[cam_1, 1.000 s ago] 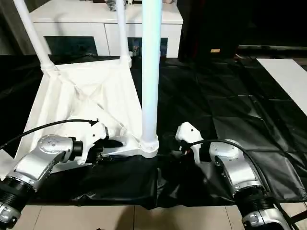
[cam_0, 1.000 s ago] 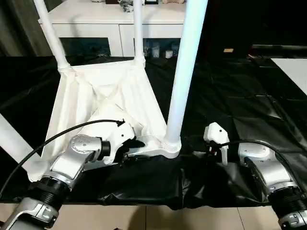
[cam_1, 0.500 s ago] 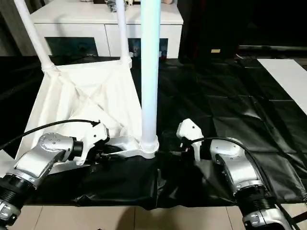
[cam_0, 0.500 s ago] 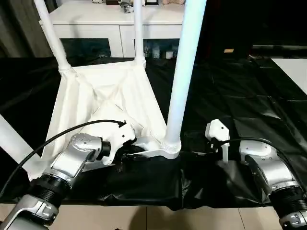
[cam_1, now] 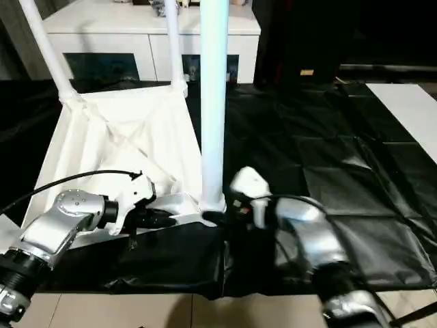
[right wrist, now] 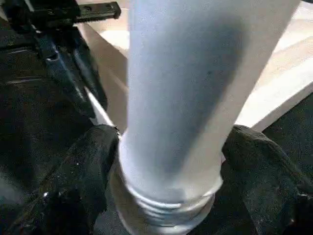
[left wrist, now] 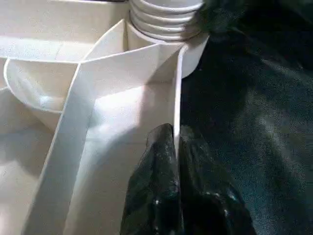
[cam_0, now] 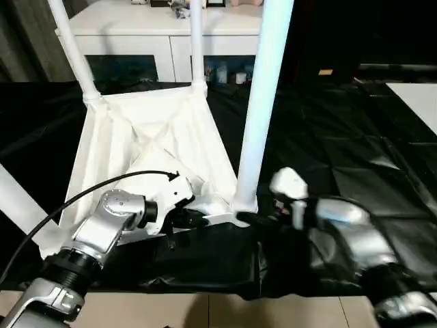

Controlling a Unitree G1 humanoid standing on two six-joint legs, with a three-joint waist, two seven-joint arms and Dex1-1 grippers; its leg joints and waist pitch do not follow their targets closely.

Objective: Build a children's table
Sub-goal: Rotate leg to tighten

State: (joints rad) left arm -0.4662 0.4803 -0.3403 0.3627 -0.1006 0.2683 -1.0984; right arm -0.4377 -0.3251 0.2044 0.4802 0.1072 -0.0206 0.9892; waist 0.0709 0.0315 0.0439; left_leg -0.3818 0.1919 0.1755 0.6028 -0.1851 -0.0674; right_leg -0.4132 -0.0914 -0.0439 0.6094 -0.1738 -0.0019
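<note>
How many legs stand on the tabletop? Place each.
4, one at each corner of the tabletop: far left leg, far right leg, near right leg, near left leg.

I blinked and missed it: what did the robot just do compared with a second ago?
The left hand pinched shut on the tabletop's edge wall. The right hand slid in toward the near leg, and its open fingers now sit either side of the base. The tabletop and its legs stayed put.
</note>
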